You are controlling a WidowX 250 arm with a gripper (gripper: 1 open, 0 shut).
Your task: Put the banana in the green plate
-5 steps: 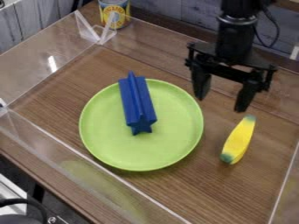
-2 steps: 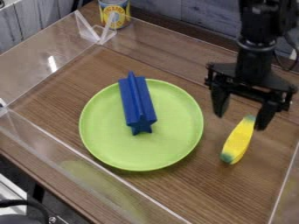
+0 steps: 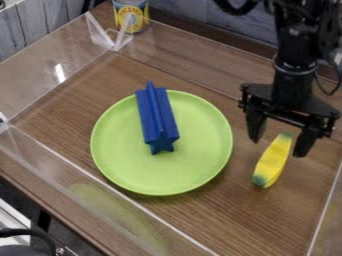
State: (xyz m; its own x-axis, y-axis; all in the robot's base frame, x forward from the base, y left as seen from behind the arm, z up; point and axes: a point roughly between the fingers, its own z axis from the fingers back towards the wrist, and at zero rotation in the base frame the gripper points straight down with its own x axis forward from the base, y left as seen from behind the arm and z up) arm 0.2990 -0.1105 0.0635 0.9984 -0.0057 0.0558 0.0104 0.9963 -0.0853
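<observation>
At right of frame, the end effector hangs wide open, empty, over the banana; the green plate lies left.

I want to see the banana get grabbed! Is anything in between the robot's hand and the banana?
No, nothing visible blocks it. The open hand hangs right above the banana, which lies on the wooden table beside the green plate. One thing to watch: a blue star-shaped block already lies on the plate, though bare space shows around it.
</observation>
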